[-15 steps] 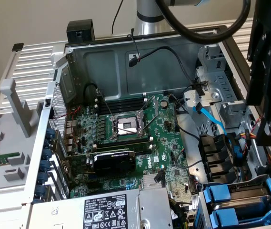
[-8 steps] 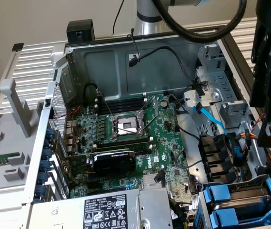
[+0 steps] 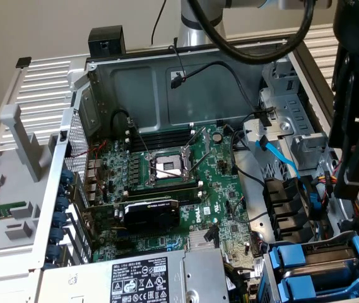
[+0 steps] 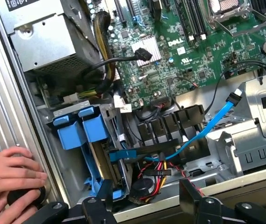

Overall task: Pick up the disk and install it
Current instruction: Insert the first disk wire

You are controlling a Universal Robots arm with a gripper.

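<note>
Two blue-fronted carriers sit side by side in the drive bay at the case's corner. In the exterior view they are at the lower right. I cannot tell whether either one is the disk. My gripper hangs above the case edge just beside that bay, open, with nothing between its black fingers. Its dark body stands at the exterior view's right edge, over the bay side of the case.
The open case holds a green motherboard, a silver power-supply box beside the bay, and a blue cable running to a bare metal cage. A person's hands are over the ribbed table beside the case, near the bay.
</note>
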